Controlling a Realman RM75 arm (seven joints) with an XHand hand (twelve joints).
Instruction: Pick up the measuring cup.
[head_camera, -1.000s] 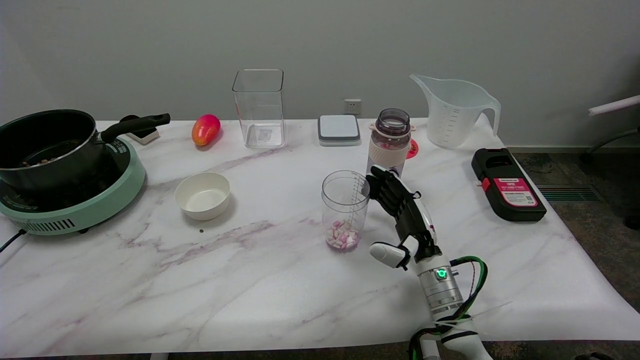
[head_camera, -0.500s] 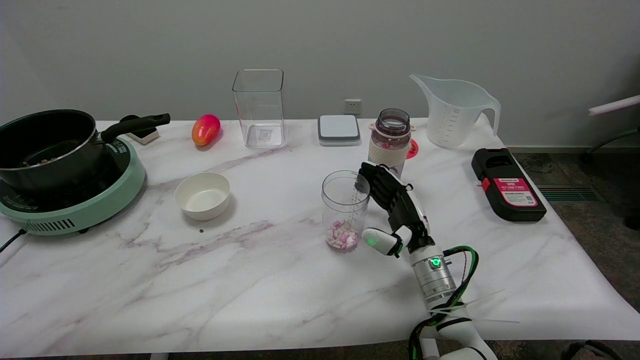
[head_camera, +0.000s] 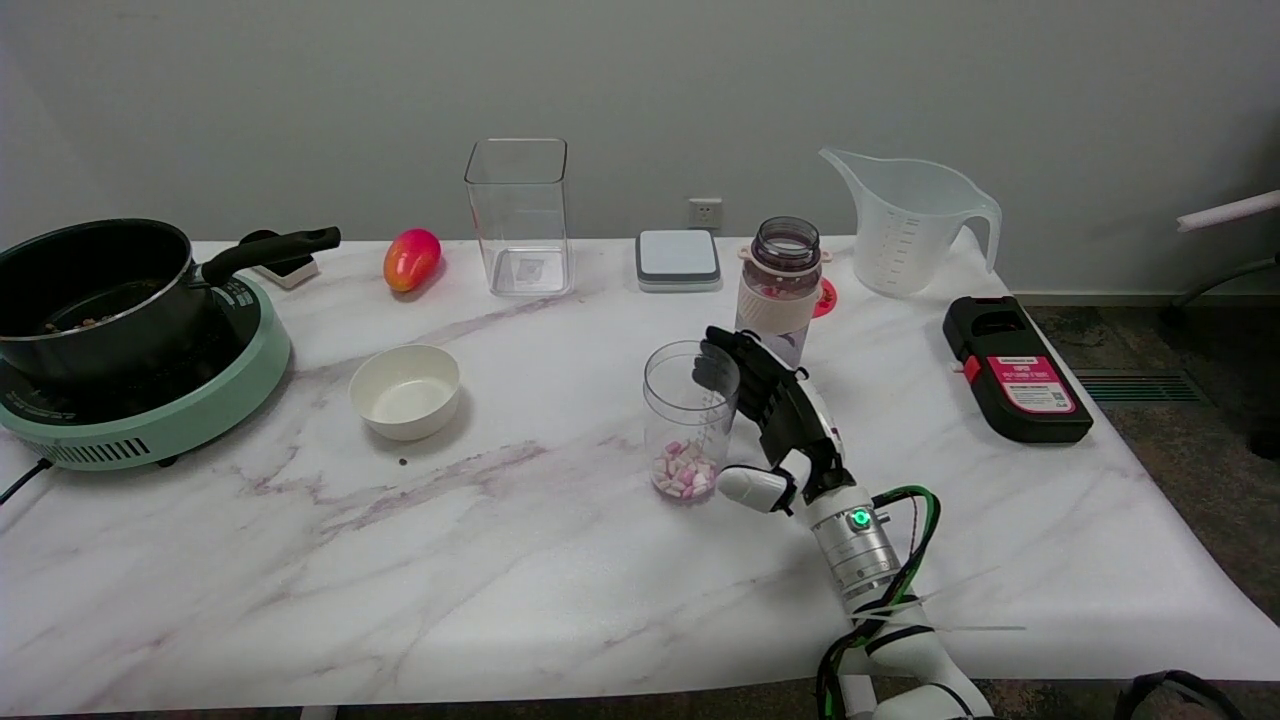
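The measuring cup (head_camera: 690, 420) stands upright near the middle of the table (head_camera: 520, 560), its long axis vertical, immediately left of the right hand (head_camera: 775, 425), whose spread, empty fingers (head_camera: 722, 358) curve around the cup's far right side and whose thumb (head_camera: 752, 487) sits near its base.

The desk (head_camera: 520, 560) looks like glossy white marble. The cup (head_camera: 689, 420) and jug (head_camera: 908, 222) are clear plastic; the bowl (head_camera: 405, 391) matt cream; the pot (head_camera: 95, 295) dark metal.
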